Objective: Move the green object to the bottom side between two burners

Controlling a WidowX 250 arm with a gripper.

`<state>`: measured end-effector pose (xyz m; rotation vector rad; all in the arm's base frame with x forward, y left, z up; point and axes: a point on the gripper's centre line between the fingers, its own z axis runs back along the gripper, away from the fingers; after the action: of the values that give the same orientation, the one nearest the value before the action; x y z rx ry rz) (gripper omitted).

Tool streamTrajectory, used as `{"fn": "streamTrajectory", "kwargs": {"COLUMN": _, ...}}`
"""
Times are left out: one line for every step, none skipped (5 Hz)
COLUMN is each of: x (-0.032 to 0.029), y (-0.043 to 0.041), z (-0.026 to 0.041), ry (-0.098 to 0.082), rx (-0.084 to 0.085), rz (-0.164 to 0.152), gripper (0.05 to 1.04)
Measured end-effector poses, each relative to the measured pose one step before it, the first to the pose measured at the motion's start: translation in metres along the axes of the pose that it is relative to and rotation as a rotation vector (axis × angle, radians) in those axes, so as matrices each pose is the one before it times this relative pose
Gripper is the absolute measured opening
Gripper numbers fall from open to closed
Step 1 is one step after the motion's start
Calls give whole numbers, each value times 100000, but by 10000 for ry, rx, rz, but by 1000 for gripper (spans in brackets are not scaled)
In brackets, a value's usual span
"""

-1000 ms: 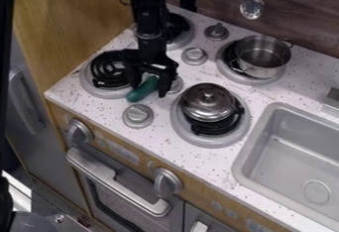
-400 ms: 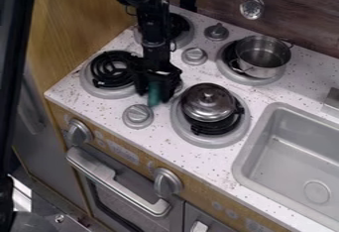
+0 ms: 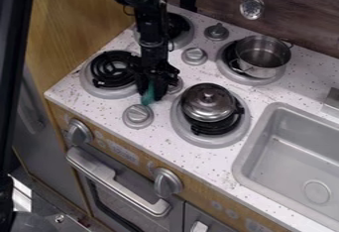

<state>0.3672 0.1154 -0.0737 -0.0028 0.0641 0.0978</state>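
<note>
Bench (image 3: 268, 91): white, dark-speckled
Burner (image 3: 110, 69): black coil, round grey rim
Lid (image 3: 201, 105): shiny metal dome
Green object (image 3: 147, 96): narrow, dark teal
Hand (image 3: 150, 94): nearly closed, gripping green object

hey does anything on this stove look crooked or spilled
The open metal pot sits off-center on its burner, leaving some black coil exposed at the picture's left. I see no spills.
</note>
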Motion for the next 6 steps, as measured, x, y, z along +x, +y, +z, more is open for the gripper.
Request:
{"fn": "streamTrajectory", "kwargs": {"x": 1081, "y": 947, "z": 3969, "ry": -841, "rx": 323, "rz": -3, "gripper": 441}}
{"fn": "streamTrajectory", "kwargs": {"x": 556, "y": 1056, "z": 1323, "ry": -413, "rx": -55, "rz": 193, "gripper": 440}}
{"fn": "streamTrajectory", "kwargs": {"x": -389, "y": 2917, "z": 214, "ry": -114, "rx": 20, "rz": 476, "gripper": 439}}
{"fn": "streamTrajectory", "kwargs": {"x": -650, "y": 1687, "z": -904, "ry": 298, "rx": -23, "rz": 317, "gripper": 439}}
{"fn": "streamTrajectory", "kwargs": {"x": -943, "y": 417, "z": -1872, "ry": 473, "rx": -135, "rz": 113, "gripper": 514}}
{"fn": "streamTrajectory", "kwargs": {"x": 166, "y": -232, "z": -872, "ry": 88, "rx": -316, "rz": 90, "gripper": 827}}
